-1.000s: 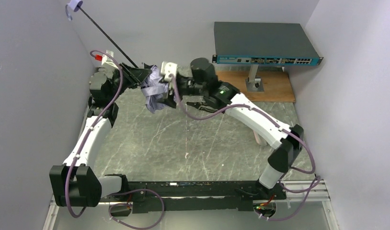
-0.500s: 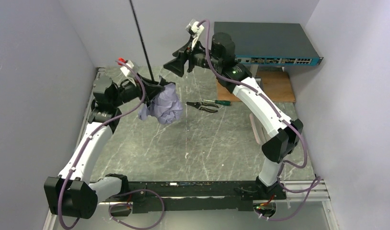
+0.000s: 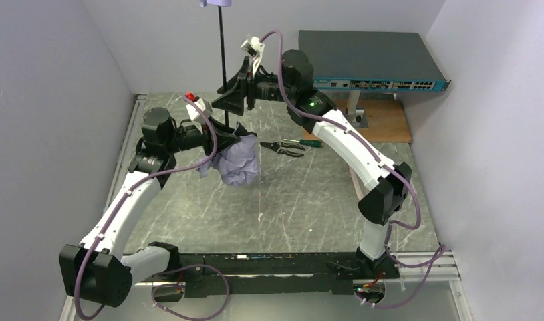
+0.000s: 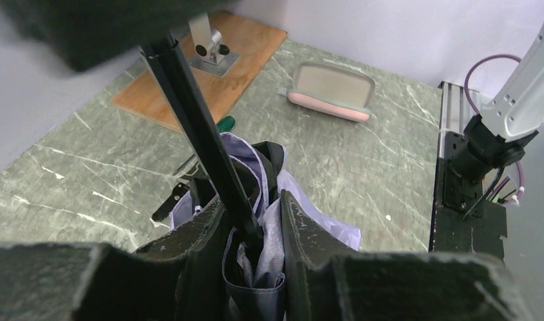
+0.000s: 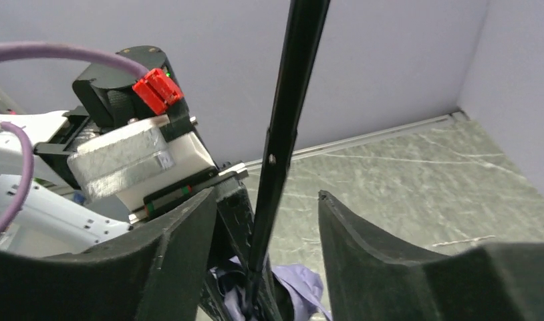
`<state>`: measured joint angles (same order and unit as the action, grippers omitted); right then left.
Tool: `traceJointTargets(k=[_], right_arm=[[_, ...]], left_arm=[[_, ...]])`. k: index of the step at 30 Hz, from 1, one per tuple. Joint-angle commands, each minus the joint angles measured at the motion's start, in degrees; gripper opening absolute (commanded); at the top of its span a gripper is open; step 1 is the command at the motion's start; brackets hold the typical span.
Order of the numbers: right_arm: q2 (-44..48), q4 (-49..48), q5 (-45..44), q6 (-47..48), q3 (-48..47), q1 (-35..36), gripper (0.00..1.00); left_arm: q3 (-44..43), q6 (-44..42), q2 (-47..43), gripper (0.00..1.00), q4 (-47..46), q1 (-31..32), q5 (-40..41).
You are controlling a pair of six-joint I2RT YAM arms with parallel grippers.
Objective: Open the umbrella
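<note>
The umbrella (image 3: 237,162) hangs above the table as a crumpled lilac bundle with black lining. Its thin black shaft (image 3: 222,53) stands nearly upright, and the small lilac handle (image 3: 219,3) is at the top edge of the view. My left gripper (image 3: 224,137) is shut on the umbrella where shaft and fabric meet; in the left wrist view the shaft (image 4: 189,100) and fabric folds (image 4: 323,221) sit pinched in the left gripper (image 4: 252,231). My right gripper (image 3: 229,100) is higher up, open, and straddles the shaft (image 5: 283,147) without clamping it; the right gripper (image 5: 266,195) shows a gap on both sides.
Pliers (image 3: 281,148) and a green-handled screwdriver (image 3: 308,142) lie just right of the umbrella. A network switch (image 3: 369,60) on a stand sits over a wooden board (image 3: 379,124) at the back right. A pink-edged case (image 4: 333,90) lies in front of the board. Walls close in on both sides.
The left arm swung the umbrella from leaning back-left to nearly upright and moved it right. The right gripper left the fabric bundle, rose, and came around the shaft.
</note>
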<state>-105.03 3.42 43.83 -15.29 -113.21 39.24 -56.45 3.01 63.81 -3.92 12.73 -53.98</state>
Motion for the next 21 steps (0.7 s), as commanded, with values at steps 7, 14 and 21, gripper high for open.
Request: traceJointTargets(k=[7, 14, 21], right_arm=[[0.2, -2.1, -0.7, 2.2, -0.5, 0.8, 0.00], [4.8, -6.9, -4.9, 10.0, 4.4, 0.2, 0.00], [12.3, -17.8, -6.6, 26.5, 17.9, 4.4, 0.00]], left_arm=[[-2.5, -7.6, -4.9, 0.25, 6.2, 1.1, 0.4], [-0.8, -5.8, -10.1, 1.00, 9.0, -8.0, 0.2], [-2.8, 4.7, -8.5, 0.81, -4.3, -11.7, -5.8]])
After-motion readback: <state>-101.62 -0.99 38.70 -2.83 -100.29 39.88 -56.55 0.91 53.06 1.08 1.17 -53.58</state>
